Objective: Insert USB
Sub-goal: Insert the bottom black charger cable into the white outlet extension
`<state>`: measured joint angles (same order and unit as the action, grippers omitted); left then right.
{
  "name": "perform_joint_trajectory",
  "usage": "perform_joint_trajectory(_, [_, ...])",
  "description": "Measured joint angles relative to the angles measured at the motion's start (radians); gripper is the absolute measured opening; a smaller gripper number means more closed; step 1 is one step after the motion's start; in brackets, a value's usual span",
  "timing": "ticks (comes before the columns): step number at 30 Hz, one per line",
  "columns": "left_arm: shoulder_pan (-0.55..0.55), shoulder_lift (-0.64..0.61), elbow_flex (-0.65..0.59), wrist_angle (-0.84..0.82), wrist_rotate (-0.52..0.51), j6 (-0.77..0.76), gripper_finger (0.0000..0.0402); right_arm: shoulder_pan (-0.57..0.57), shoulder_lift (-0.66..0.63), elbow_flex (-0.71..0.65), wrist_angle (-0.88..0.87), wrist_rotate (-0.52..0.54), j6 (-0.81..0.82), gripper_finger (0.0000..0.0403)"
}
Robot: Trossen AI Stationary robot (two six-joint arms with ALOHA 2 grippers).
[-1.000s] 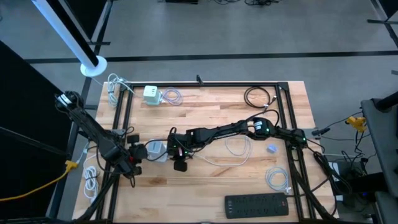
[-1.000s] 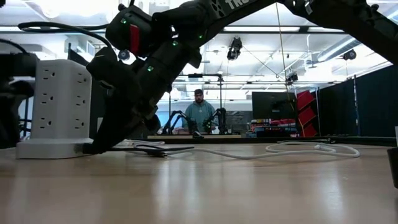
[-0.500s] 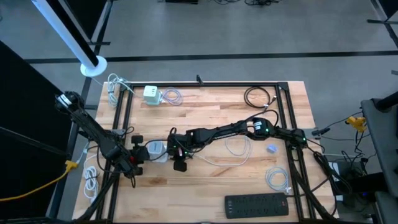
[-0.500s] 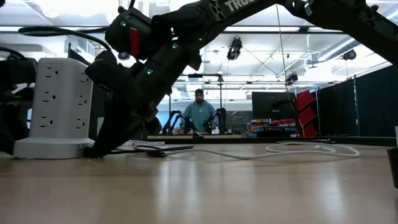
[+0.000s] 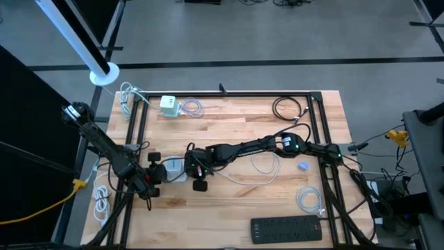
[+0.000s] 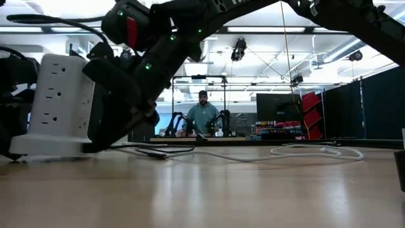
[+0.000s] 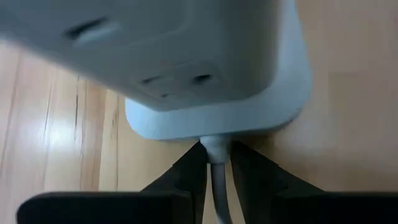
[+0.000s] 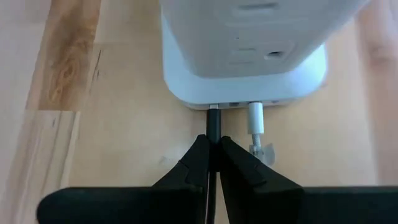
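Note:
A white power tower (image 5: 173, 167) stands tilted on the wooden table, left of centre, and also shows in the low view (image 6: 60, 95). My left gripper (image 7: 216, 149) is at its left side, shut on the tower's white cord (image 7: 216, 163). My right gripper (image 8: 213, 138) is at its right side, shut on a black USB plug (image 8: 213, 121). The plug's tip sits in a port at the tower's base (image 8: 249, 93). A white USB plug (image 8: 255, 118) sits in the port beside it. My left gripper pinches the white cord (image 7: 216, 155) between its two fingertips, right where it leaves the tower's base. The fingers slant down from the table's left and lie along the cord. My right gripper pinches the black USB plug (image 8: 213, 127) between its two fingertips, just behind the tower's base. The fingers slant steeply down from the table's right, along the plug. The plug's front end (image 8: 213, 111) is in the port.
A loose white cable (image 5: 260, 167) trails right of the tower. A black power strip (image 5: 286, 228) lies at the near edge, a small white charger (image 5: 168, 104) and a black coiled cable (image 5: 290, 107) at the far edge. A person (image 6: 202, 114) sits beyond the table.
My right gripper has moved toward the table's left edge with the black plug, against the tower's base. The tower has tipped out of upright and shifted slightly toward the left.

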<state>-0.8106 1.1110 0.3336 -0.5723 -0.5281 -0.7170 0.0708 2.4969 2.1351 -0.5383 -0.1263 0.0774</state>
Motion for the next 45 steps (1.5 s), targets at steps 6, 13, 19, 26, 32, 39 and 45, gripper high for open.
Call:
perform_joint_trajectory(6, [0.000,0.000,0.000,-0.002,0.005,0.001,0.0061,0.007,0.000,0.004,-0.002,0.000,-0.020,0.0011])
perform_joint_trajectory(13, [0.000,0.001,-0.001,-0.006,0.005,0.020,0.0061,0.012,0.006,0.004,0.062,-0.042,-0.046,0.0011])
perform_joint_trajectory(19, [0.000,0.039,0.001,0.030,-0.005,0.080,0.0061,0.009,0.008,-0.007,0.073,-0.049,0.002,0.0011])
perform_joint_trajectory(26, [0.002,0.092,0.053,-0.017,0.000,0.080,0.0061,0.005,0.008,-0.010,0.011,-0.004,0.031,0.0010])
perform_joint_trajectory(32, [0.001,0.100,0.099,-0.060,-0.003,0.079,0.0056,0.001,0.006,-0.010,-0.022,0.036,0.001,0.0010])
perform_joint_trajectory(39, [-0.001,0.128,0.067,0.019,-0.044,0.012,0.0044,0.002,0.005,-0.012,-0.024,0.038,-0.003,0.0010])
perform_joint_trajectory(45, [-0.002,0.206,0.061,0.068,-0.078,0.006,0.0043,0.006,0.005,-0.014,-0.018,0.038,0.000,0.0010])
